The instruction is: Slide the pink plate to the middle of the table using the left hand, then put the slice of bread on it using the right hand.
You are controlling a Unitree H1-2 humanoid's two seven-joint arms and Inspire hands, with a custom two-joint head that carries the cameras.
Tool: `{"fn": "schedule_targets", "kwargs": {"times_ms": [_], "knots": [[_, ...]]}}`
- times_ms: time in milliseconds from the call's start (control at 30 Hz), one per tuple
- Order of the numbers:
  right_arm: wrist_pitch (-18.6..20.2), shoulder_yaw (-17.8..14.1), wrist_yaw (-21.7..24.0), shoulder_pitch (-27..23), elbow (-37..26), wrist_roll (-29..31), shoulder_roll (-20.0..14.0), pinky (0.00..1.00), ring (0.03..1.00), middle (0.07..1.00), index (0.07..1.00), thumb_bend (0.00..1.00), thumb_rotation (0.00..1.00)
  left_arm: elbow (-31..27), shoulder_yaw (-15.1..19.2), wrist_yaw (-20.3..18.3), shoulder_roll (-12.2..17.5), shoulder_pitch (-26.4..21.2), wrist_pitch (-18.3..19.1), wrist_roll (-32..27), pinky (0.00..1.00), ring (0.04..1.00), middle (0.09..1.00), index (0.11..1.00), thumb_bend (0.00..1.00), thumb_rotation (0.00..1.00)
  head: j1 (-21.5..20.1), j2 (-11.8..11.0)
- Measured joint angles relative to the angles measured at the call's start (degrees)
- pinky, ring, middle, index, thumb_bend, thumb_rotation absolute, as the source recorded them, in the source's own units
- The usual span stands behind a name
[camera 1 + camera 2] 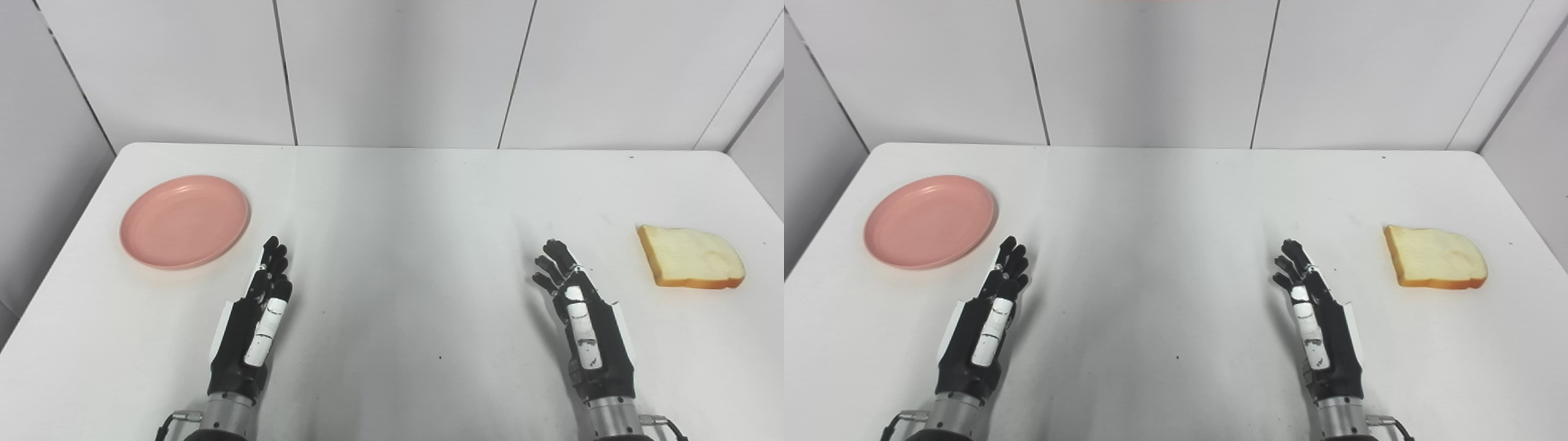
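A round pink plate (185, 222) lies flat at the left side of the white table, with nothing on it. A slice of bread (691, 257) with a brown crust lies flat near the right edge. My left hand (257, 318) is open, fingers stretched forward, just below and to the right of the plate and apart from it. My right hand (582, 318) is open too, fingers slightly curled, well left of the bread. Neither hand holds anything.
The white table (398, 245) ends at a white panelled wall (398, 67) behind. Its left and right edges lie close to the plate and the bread. Small dark specks dot the tabletop between the hands.
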Motion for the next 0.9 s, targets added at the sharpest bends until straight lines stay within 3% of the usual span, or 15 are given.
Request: {"fn": "schedule_targets", "kwargs": {"times_ms": [900], "knots": [[0.41,0.35,0.39,0.01,-0.12,-0.02,-0.33,0.85,0.859,0.883,0.853,0.78,0.89,0.00,0.02,-0.07,0.10,-0.37,0.74,-0.04,1.00,1.000,1.000,1.000,0.79,0.84,-0.18,0.18]]}}
